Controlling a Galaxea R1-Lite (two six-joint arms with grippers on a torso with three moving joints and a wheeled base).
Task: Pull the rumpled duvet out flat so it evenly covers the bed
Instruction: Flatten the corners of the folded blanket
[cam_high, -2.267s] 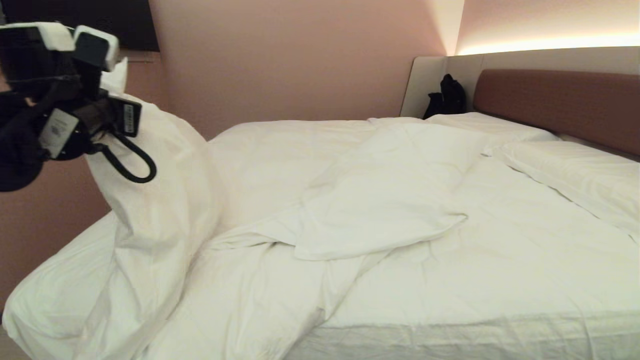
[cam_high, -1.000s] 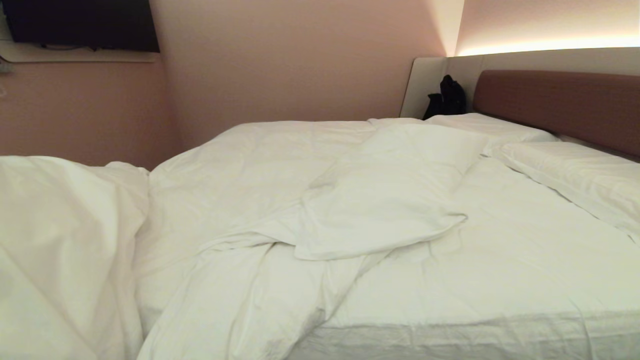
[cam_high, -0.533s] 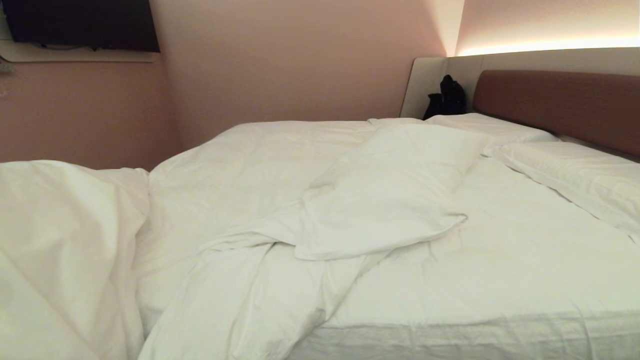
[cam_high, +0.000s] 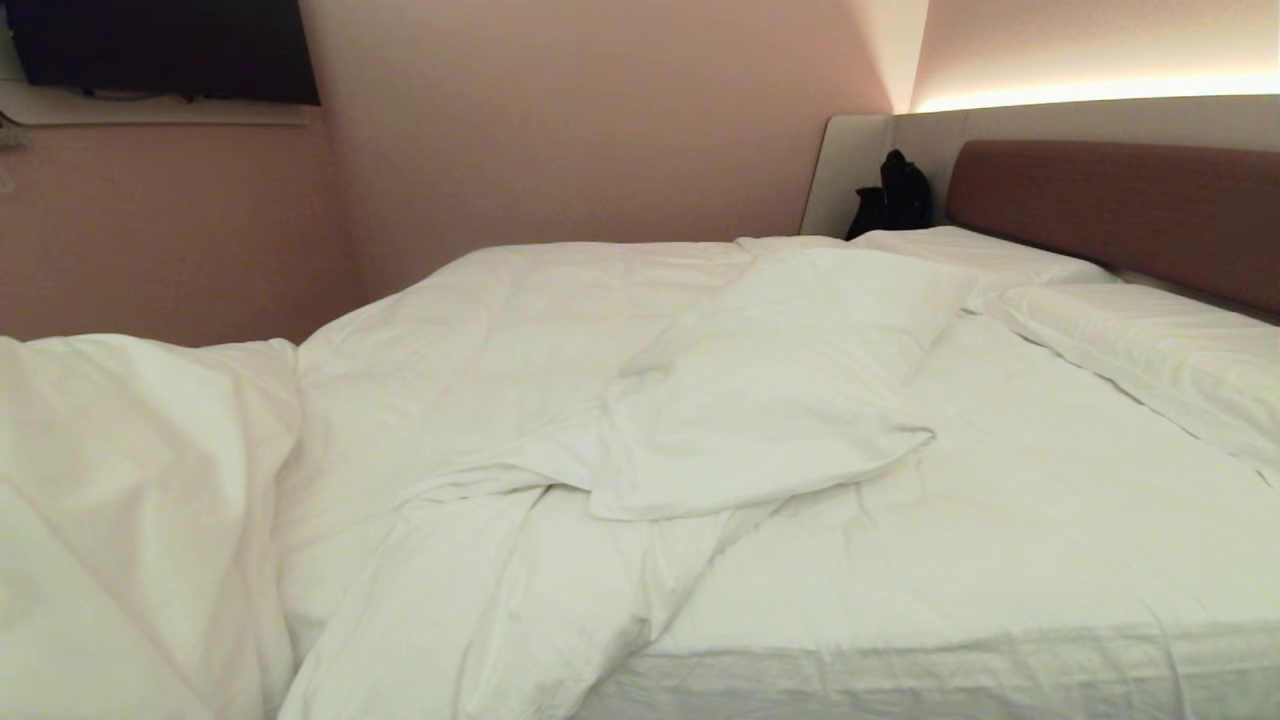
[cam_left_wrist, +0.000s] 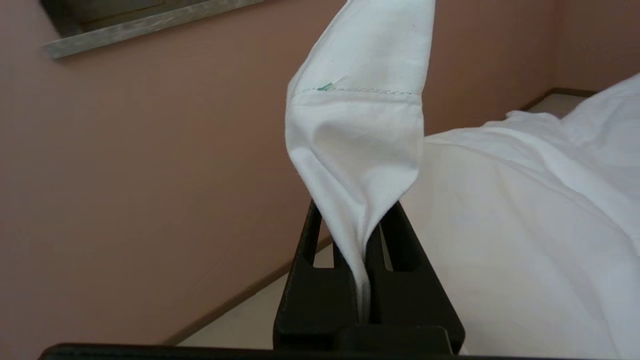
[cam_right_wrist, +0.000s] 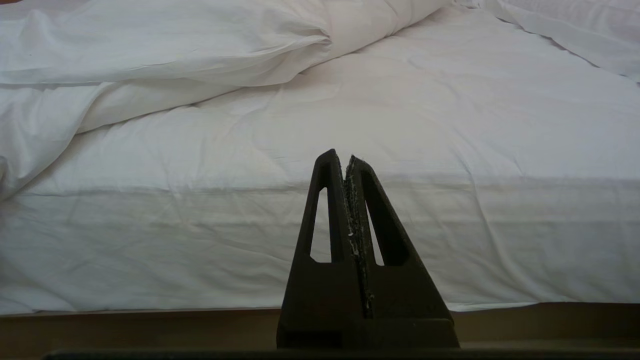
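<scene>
Now your left gripper (cam_left_wrist: 364, 235) has its jaws pinching the duvet (cam_left_wrist: 357, 130) at frame centre; right gripper (cam_right_wrist: 346, 160) is closed, empty, facing the bed (cam_right_wrist: 320, 240).

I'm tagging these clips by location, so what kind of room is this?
Most likely a hotel bedroom: a double bed with a white duvet, a padded headboard under strip lighting, and a dark wall-mounted screen.

White duvet (cam_high: 620, 400) lies rumpled, folded back across bed (cam_high: 1000, 560).
</scene>
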